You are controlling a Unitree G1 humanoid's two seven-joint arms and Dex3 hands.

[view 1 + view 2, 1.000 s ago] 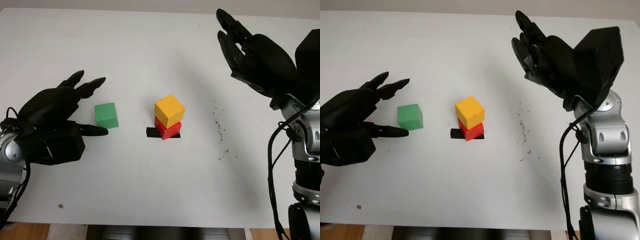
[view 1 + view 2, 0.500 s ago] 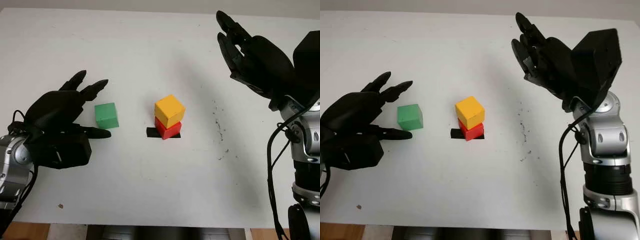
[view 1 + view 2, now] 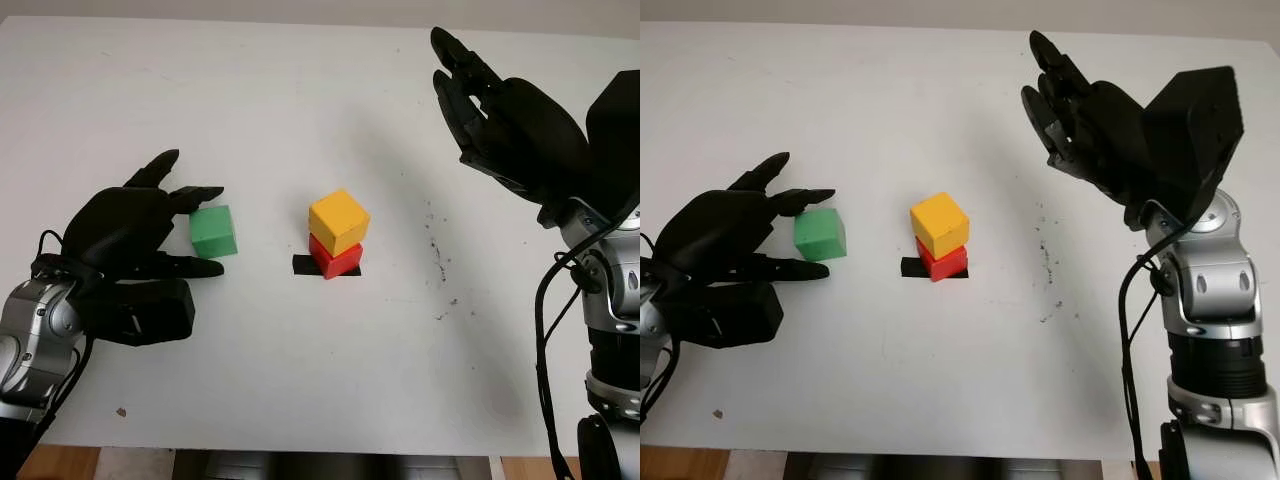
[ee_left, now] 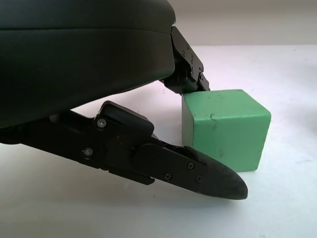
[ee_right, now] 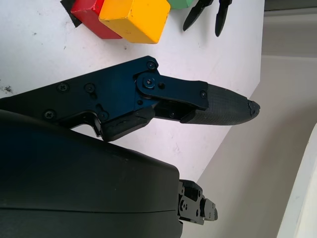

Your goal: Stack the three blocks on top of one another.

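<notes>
Left hand (image 3: pixel 150 225): fingers bracketing green block (image 3: pixel 213 230) on worktop (image 3: pixel 300 100); one fingertip touching its top edge, not yet pinched.
Right hand (image 3: pixel 500 110): open, raised well away.
Stack: yellow block (image 3: pixel 338 221) sits skewed on red block (image 3: pixel 335 258).
Risk: loose grip → green slips; placing on skewed yellow may topple stack.

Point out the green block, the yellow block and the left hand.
green block (image 3: pixel 214 231): left eye view, on its front face.
yellow block (image 3: pixel 338 221): left eye view, middle of the block, which sits on the red one.
left hand (image 3: pixel 125 227): left eye view, on the back of the hand.
</notes>
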